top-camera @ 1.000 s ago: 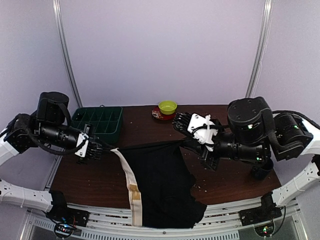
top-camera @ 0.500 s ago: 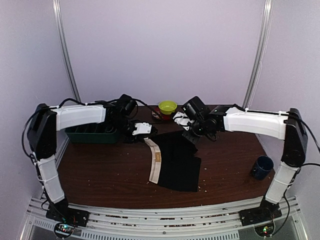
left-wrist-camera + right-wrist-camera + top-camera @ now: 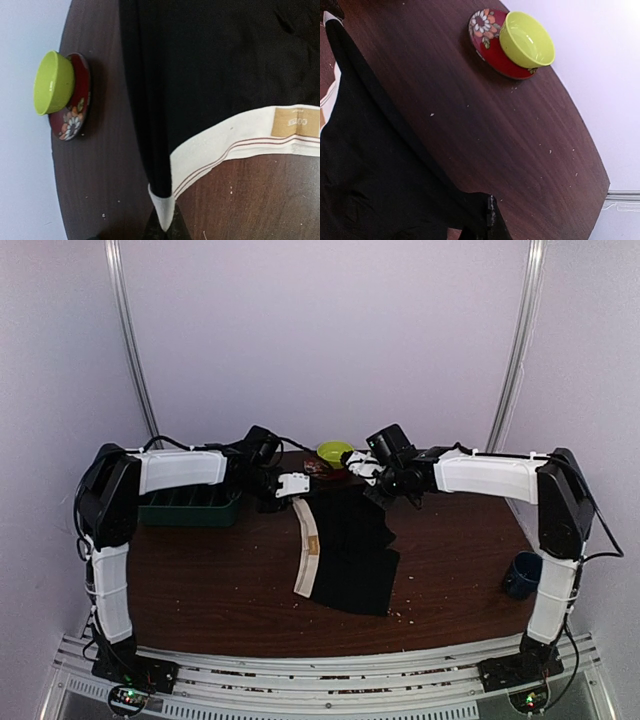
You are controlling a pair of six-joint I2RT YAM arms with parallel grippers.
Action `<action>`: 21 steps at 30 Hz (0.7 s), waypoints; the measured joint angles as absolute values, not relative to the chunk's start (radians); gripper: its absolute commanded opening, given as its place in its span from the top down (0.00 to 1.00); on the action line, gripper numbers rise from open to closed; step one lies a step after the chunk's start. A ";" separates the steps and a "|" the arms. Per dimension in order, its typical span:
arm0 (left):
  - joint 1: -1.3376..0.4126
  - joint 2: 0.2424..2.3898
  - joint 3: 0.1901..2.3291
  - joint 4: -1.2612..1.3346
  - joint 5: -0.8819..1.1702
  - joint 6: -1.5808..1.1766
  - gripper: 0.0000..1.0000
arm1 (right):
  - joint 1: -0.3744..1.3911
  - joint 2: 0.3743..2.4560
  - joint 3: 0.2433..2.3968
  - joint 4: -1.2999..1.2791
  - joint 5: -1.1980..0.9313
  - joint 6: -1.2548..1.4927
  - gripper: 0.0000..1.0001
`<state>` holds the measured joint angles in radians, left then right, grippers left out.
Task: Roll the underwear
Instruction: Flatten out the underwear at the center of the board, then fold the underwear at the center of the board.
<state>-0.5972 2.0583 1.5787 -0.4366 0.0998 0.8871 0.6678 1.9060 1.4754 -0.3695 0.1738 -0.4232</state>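
Both arms are reached out to the far half of the dark wooden table point(image 3: 210, 580).

Black fabric underwear point(image 3: 350, 550) with a white waistband point(image 3: 308, 545) lies flat and spread. It trails from the two tools back toward the arm bases. Its far edge is drawn into a straight line between the tools.

- Left tool point(image 3: 163, 226): pressed together, pinching the far corner of the waistband. A tongue of white cloth sticks up from the tips.
- Right tool point(image 3: 489, 227): pressed together on the opposite far corner, which is black cloth. The fingers are dark against dark fabric, so I take it for the hem corner but cannot be sure how much cloth is caught.
- A tan label point(image 3: 295, 122) sits on the waistband, some way along from the left tool.

Surroundings:
- A lime-green bowl point(image 3: 335, 452) on a red flowered saucer point(image 3: 490, 47) stands just beyond the tools, between them.
- A green compartment tray point(image 3: 190, 508) sits outboard of the left tool.
- A dark blue mug point(image 3: 522, 573) stands well apart from the right tool, toward the near edge.

Handling, as I judge it:
- The cloth is light, limp and stretchy, with no stiffness of its own. It will sag or bunch wherever it is unsupported.
- The elastic band is the firmest part and the better hold. The black body is thin, so a shallow pinch may slip.
- Hold both corners of one edge, level with each other, so the roll starts straight. Uneven tension would skew it.
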 measured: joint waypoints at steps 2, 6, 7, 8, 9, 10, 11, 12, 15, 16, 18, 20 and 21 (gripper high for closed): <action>-0.599 2.025 1.557 -0.405 0.084 0.871 1.00 | 0.669 1.873 1.452 -0.340 0.176 -0.434 1.00; -0.604 1.954 1.498 -0.316 0.059 0.847 1.00 | 0.678 1.810 1.410 -0.289 0.229 -0.446 1.00; -0.607 1.935 1.478 -0.295 0.051 0.842 1.00 | 0.683 1.801 1.401 -0.278 0.244 -0.447 1.00; -0.611 1.923 1.466 -0.281 0.043 0.839 1.00 | 0.689 1.787 1.384 -0.258 0.264 -0.448 1.00; -0.615 1.915 1.459 -0.270 0.036 0.836 1.00 | 0.696 1.773 1.365 -0.243 0.280 -0.449 1.00; -0.617 1.911 1.453 -0.260 0.031 0.835 1.00 | 0.704 1.758 1.346 -0.236 0.294 -0.449 1.00; -0.620 1.909 1.448 -0.252 0.028 0.834 1.00 | 0.712 1.748 1.334 -0.236 0.302 -0.449 1.00; -0.622 1.907 1.438 -0.244 0.023 0.835 1.00 | 0.719 1.743 1.330 -0.239 0.306 -0.447 1.00; -0.626 1.907 1.405 -0.235 0.014 0.845 1.00 | 0.750 1.741 1.330 -0.273 0.323 -0.433 1.00; -0.627 1.907 1.392 -0.234 0.009 0.851 1.00 | 0.766 1.744 1.330 -0.297 0.331 -0.421 1.00; -0.632 1.907 1.365 -0.237 -0.006 0.863 1.00 | 0.798 1.755 1.331 -0.337 0.353 -0.392 1.00; -0.638 1.907 1.347 -0.238 -0.029 0.868 1.00 | 0.827 1.779 1.331 -0.377 0.385 -0.358 1.00; -0.643 1.908 1.340 -0.236 -0.046 0.868 1.00 | 0.840 1.797 1.331 -0.397 0.406 -0.335 1.00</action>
